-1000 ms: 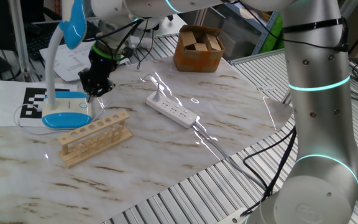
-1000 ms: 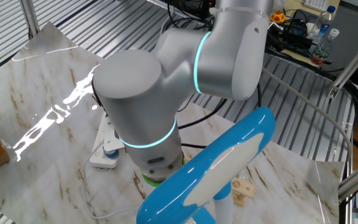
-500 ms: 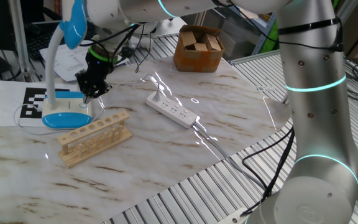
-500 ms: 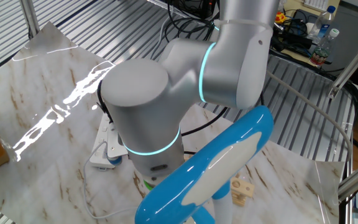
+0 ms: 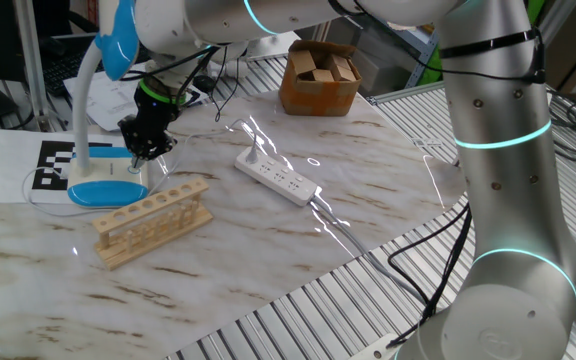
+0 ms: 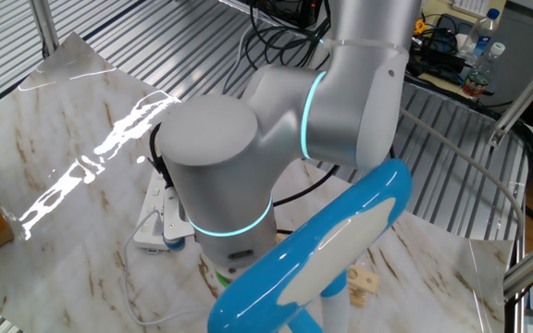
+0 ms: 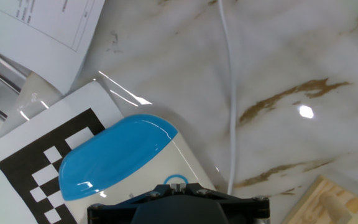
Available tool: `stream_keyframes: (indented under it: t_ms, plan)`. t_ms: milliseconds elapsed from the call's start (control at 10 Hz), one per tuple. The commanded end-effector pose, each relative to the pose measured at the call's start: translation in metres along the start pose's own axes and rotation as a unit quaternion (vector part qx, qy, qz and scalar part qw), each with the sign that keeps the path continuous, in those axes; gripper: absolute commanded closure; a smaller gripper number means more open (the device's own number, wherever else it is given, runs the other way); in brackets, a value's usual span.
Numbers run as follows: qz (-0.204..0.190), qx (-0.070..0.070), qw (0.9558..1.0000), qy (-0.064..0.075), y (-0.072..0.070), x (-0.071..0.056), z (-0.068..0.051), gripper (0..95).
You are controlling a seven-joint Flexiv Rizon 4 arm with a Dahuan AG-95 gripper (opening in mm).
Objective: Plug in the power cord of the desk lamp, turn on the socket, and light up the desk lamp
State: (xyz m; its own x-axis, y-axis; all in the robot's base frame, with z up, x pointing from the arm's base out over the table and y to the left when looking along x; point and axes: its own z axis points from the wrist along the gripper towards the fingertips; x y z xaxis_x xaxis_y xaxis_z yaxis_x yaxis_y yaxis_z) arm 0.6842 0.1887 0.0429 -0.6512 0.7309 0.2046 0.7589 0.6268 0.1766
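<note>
The desk lamp (image 5: 108, 186) stands at the table's left, its blue head (image 5: 120, 35) up on a bendy white neck; the head also fills the foreground of the other fixed view (image 6: 322, 250). My gripper (image 5: 140, 152) hangs just over the lamp's base, fingers together and empty. In the hand view the gripper (image 7: 176, 185) is right above a small blue ring on the white base (image 7: 114, 158). The thin white power cord (image 7: 231, 93) runs across the marble. The socket strip (image 5: 278, 177) lies mid-table with a white plug at its left end, and also shows in the other fixed view (image 6: 160, 217).
A wooden test-tube rack (image 5: 153, 220) lies just in front of the lamp base; its corner shows in the hand view (image 7: 334, 202). A checkered marker sheet (image 5: 53, 165) lies under the lamp. A cardboard box (image 5: 318, 78) stands at the back. The strip's thick cable runs off the right edge.
My gripper has shifted a little to the left and towards the lamp base. The lamp, the strip and the rack have not moved.
</note>
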Motion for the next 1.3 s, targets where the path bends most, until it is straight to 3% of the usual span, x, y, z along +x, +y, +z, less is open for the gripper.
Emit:
stream_keyframes:
  t_ms: [100, 800, 1300]
  plan:
    - [-0.004, 0.002, 1.0000, -0.001, 0.001, -0.001, 0.001, 95.0]
    - [-0.003, 0.002, 1.0000, 0.004, 0.001, 0.003, 0.004, 95.0]
    - [0.001, -0.005, 1.0000, -0.003, 0.002, 0.006, 0.012, 95.0]
